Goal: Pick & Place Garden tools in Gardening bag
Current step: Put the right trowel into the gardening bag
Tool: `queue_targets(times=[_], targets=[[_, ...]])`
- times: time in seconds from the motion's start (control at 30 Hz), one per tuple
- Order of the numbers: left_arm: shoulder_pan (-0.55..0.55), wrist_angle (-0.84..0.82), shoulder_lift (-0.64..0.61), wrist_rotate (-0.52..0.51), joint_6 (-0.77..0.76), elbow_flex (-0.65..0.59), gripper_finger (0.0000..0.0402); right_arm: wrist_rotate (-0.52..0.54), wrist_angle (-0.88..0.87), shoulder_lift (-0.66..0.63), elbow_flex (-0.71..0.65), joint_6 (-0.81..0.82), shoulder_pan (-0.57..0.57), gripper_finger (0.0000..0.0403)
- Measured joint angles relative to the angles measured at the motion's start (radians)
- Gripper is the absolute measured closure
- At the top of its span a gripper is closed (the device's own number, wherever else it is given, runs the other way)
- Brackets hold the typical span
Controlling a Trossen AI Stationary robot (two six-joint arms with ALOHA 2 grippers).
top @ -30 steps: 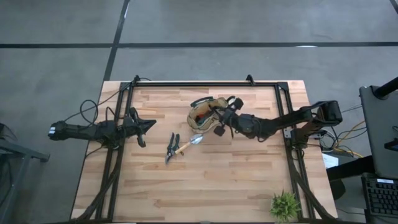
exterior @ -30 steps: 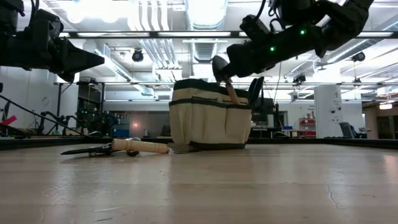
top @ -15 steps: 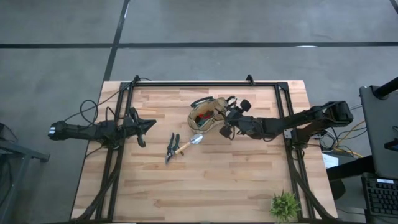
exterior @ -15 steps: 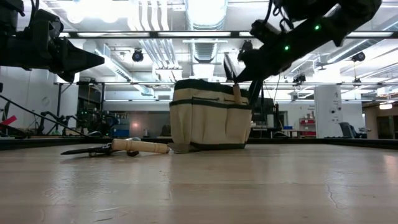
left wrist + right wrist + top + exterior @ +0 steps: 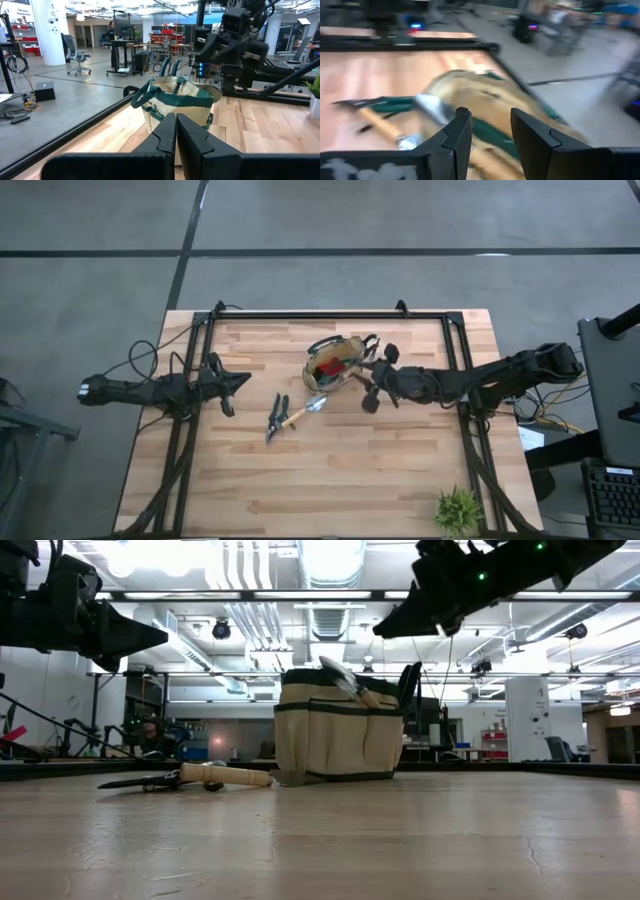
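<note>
The tan gardening bag with green trim stands upright on the table's far middle; it also shows in the low view. A red item lies inside it. A wooden-handled trowel leans on the bag's rim, blade sticking up. A pair of pruning shears and a second trowel lie flat on the table, left of and nearer than the bag. My right gripper is open and empty, above the bag's right side. My left gripper is shut and empty, raised at the table's left.
A small green plant stands at the near right corner. Black frame rails run along the far edge and both sides of the table. Bare wood lies across the near half.
My right gripper has let go of the trowel over the bag and drawn back up and toward the table's right edge. The trowel has dropped handle-first into the bag and tipped over, so that its blade now leans out over the rim.
</note>
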Motion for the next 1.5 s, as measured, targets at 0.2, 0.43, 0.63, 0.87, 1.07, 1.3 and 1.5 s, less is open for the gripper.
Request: queue_targets(times=[0.2,0.43,0.63,0.87,1.07,1.3,1.5], targets=[[0.000,0.000,0.000,0.000,0.000,0.000,0.0385,-0.044,0.027,0.098,0.000,-0.099,0.061,0.0271],[0.000,0.000,0.000,0.000,0.000,0.000,0.0384,0.138,0.129,0.259,0.042,-0.270,0.154,0.0264],[0.000,0.000,0.000,0.000,0.000,0.000,0.0384,0.012,0.131,0.377,0.143,-0.271,0.178,0.0279],[0.000,0.000,0.000,0.000,0.000,0.000,0.0385,0.062,0.121,0.525,0.275,-0.268,0.170,0.0318],[0.000,0.000,0.001,0.000,0.000,0.000,0.0383,0.256,0.046,0.594,0.368,-0.299,0.169,0.0364],[0.000,0.000,0.002,0.000,0.000,0.000,0.0385,0.303,-0.044,0.546,0.376,-0.278,0.169,0.0394],[0.000,0.000,0.004,0.000,0.000,0.000,0.0383,0.392,-0.046,0.506,0.340,-0.282,0.168,0.0394]])
